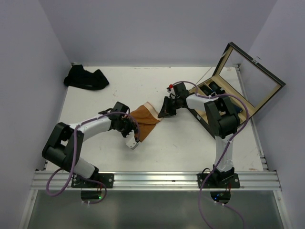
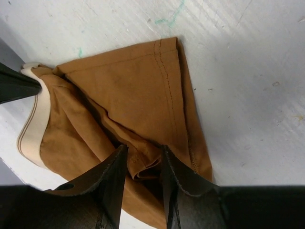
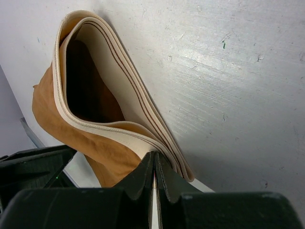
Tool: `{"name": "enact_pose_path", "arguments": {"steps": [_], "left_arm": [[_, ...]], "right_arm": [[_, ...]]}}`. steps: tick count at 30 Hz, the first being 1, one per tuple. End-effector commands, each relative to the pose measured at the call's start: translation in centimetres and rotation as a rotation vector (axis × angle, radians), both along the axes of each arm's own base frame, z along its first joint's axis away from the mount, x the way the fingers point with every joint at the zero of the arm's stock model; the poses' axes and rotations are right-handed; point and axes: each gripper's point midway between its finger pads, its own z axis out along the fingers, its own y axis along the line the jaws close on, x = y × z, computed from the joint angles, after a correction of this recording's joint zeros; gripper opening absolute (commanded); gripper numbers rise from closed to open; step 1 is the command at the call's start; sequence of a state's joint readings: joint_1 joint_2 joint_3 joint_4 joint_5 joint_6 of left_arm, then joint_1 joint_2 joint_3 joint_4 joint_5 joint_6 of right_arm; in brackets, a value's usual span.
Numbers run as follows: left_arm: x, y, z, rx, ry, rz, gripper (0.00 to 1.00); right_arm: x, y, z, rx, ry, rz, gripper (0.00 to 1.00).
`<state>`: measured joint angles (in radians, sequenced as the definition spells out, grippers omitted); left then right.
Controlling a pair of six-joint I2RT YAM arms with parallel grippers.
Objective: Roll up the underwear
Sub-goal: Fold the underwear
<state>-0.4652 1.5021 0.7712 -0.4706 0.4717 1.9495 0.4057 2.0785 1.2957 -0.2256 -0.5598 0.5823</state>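
Note:
The rust-orange underwear [image 1: 145,121] lies partly folded at mid-table, its cream waistband [image 3: 109,76] standing up in a loop on its right end. My left gripper [image 1: 135,137] is at the garment's near-left edge. In the left wrist view its fingers [image 2: 144,152] are closing on a doubled fold of the orange cloth [image 2: 138,90]. My right gripper [image 1: 163,112] is at the waistband end, and its jaws [image 3: 154,157] are pressed together on the cream band. A dark heap of underwear [image 1: 86,78] sits at the back left.
A wooden box [image 1: 214,102] with its glass lid [image 1: 250,78] raised stands at the right, just behind the right arm, with dark rolled pieces [image 1: 212,88] inside. Purple walls close in the table on three sides.

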Motion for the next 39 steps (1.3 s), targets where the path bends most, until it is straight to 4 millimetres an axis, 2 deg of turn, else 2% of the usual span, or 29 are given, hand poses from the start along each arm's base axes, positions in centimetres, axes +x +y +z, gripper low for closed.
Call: {"name": "enact_pose_path", "arguments": {"steps": [1,4,7,10,12,14,16,21,26,31,35,39], "left_arm": [[2.3,-0.9,0.9,-0.009,-0.118,-0.106,0.37],[2.8,-0.6,0.2,0.017,-0.118,-0.102,0.35],[3.0,-0.2,-0.2,0.034,-0.120,-0.098,0.29],[3.3,-0.1,-0.3,0.037,-0.121,-0.085,0.20],[3.1,-0.1,-0.2,0.031,-0.113,-0.076,0.10],[2.9,-0.4,0.6,0.002,-0.112,-0.069,0.01],[2.5,-0.5,1.8,-0.023,-0.106,-0.058,0.00],[-0.1,-0.7,4.3,-0.097,-0.045,-0.032,0.00],[-3.0,-1.0,5.7,-0.140,0.036,-0.023,0.00],[-6.2,-1.9,5.3,-0.152,0.164,-0.031,0.00],[-8.4,-3.6,5.0,-0.181,0.322,0.040,0.00],[-8.3,-5.2,4.8,-0.220,0.412,0.142,0.00]], "right_arm": [[-1.4,-3.5,-4.8,-0.204,0.047,-0.032,0.09],[-1.4,-3.5,-4.7,-0.205,0.048,-0.030,0.09],[-1.5,-3.6,-4.8,-0.206,0.049,-0.029,0.09],[-1.5,-3.6,-4.9,-0.208,0.051,-0.031,0.09],[-1.5,-3.6,-4.9,-0.210,0.050,-0.030,0.09],[-1.6,-3.7,-5.0,-0.213,0.053,-0.030,0.09],[-1.5,-3.7,-4.8,-0.213,0.044,-0.033,0.09],[-1.5,-3.8,-4.6,-0.214,0.037,-0.037,0.09],[-1.5,-3.9,-4.7,-0.222,0.035,-0.039,0.09],[-1.5,-3.7,-4.7,-0.221,0.038,-0.040,0.09],[-1.6,-3.8,-4.6,-0.225,0.035,-0.041,0.09],[-1.6,-3.8,-4.6,-0.225,0.027,-0.041,0.09]]}}
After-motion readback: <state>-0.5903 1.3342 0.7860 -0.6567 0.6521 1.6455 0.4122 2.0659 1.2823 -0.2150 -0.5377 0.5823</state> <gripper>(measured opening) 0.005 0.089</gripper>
